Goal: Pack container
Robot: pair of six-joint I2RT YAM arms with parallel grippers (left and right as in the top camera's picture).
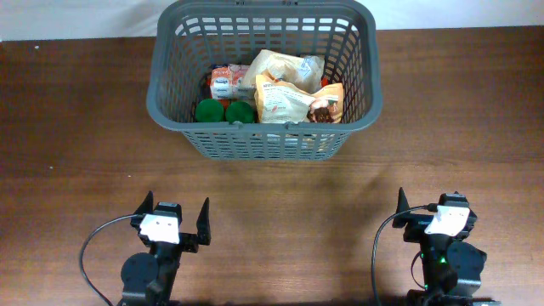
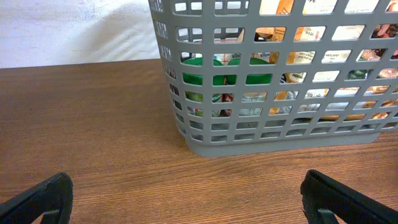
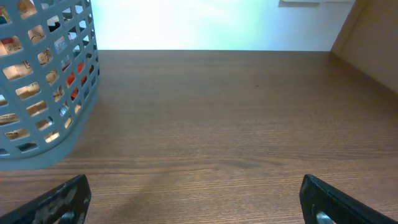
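Observation:
The container, a dark grey slotted basket (image 1: 263, 144), stands at the back middle of the wooden table. Inside it lie two green round lids (image 1: 223, 111), beige snack bags (image 1: 289, 95) and a small red and white packet (image 1: 226, 82). My left gripper (image 1: 177, 204) is open and empty near the front edge, well in front of the basket's left half. My right gripper (image 1: 433, 206) is open and empty at the front right. The left wrist view shows the basket's wall (image 2: 280, 140) ahead of the open fingers (image 2: 186, 199). The right wrist view shows its corner (image 3: 37, 149) at far left, fingers (image 3: 196, 199) wide apart.
The brown wooden table (image 1: 85, 127) stretches on both sides of the basket. A white wall (image 3: 205, 25) runs along the table's far edge. A light wooden panel (image 3: 373, 43) stands at the far right in the right wrist view.

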